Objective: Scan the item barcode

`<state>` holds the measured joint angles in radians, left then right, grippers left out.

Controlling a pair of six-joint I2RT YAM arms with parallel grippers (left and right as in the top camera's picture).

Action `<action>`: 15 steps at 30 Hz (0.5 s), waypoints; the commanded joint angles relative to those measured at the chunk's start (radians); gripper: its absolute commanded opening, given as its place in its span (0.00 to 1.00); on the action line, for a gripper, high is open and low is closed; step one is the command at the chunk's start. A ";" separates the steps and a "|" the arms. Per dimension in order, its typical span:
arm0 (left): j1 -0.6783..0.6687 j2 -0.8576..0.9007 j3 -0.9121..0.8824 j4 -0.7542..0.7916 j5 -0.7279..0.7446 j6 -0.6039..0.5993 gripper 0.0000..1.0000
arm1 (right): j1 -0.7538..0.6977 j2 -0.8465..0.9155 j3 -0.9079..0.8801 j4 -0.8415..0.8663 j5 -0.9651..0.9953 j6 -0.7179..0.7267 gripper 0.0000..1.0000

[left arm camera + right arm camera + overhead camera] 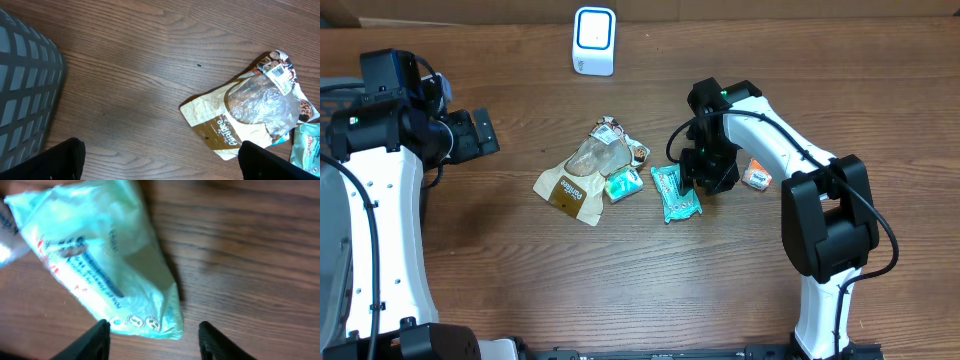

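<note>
A teal snack packet (675, 192) lies flat on the wooden table, and it fills the upper left of the right wrist view (100, 255). My right gripper (700, 180) hangs just over its right edge. Its jaws stand open (154, 340): the packet's lower corner lies between them, close to the left finger (95, 340), with a clear gap to the right finger (212, 342). A white barcode scanner (593, 40) stands at the table's far edge. My left gripper (470, 135) is wide open over bare wood at the left (160, 167), holding nothing.
A brown-and-white pouch (575, 180) (240, 120) and a small teal packet (623, 183) lie together at mid-table. An orange-and-white packet (756, 177) sits right of my right gripper. A grey basket (25, 100) is at the far left.
</note>
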<state>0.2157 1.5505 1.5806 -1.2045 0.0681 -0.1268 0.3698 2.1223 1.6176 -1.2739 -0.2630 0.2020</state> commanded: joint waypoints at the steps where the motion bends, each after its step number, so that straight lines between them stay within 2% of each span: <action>1: -0.006 -0.006 0.006 0.001 0.003 0.012 1.00 | 0.001 0.000 -0.003 0.019 -0.047 -0.051 0.56; 15: -0.006 -0.006 0.006 0.001 0.003 0.012 1.00 | 0.001 0.000 -0.258 0.253 -0.072 -0.019 0.57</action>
<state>0.2157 1.5505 1.5806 -1.2045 0.0681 -0.1268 0.3668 2.0895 1.4281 -1.0462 -0.3496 0.1726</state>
